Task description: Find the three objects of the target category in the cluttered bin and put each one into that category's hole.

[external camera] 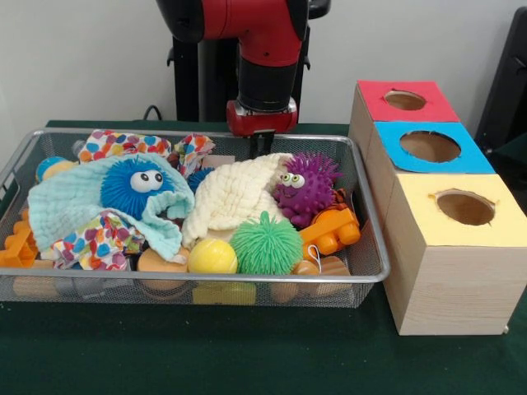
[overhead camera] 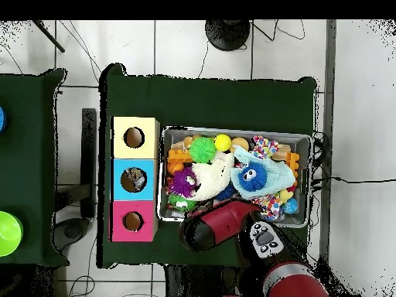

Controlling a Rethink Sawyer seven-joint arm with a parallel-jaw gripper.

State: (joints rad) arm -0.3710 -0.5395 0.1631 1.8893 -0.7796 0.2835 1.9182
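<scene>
Jaws first: whether mine are apart or together I cannot tell, because my gripper (external camera: 260, 148) dips behind the far rim of the wire mesh bin (external camera: 372, 247) and is hidden by the clutter. I hang over the back of the bin, just above the cream muslin cloth (external camera: 235, 197). Beside that cloth sits a purple spiky ball with eyes (external camera: 302, 188), and in front of it a green spiky ball (external camera: 266, 244) next to a yellow ball (external camera: 212, 257). A blue spiky ball with eyes (external camera: 136, 185) rests on a pale blue cloth (external camera: 62, 206). Just beside the bin stand three wooden boxes with holes: red-topped (external camera: 405, 100), blue-topped (external camera: 430, 146) and yellow-topped (external camera: 465, 207).
</scene>
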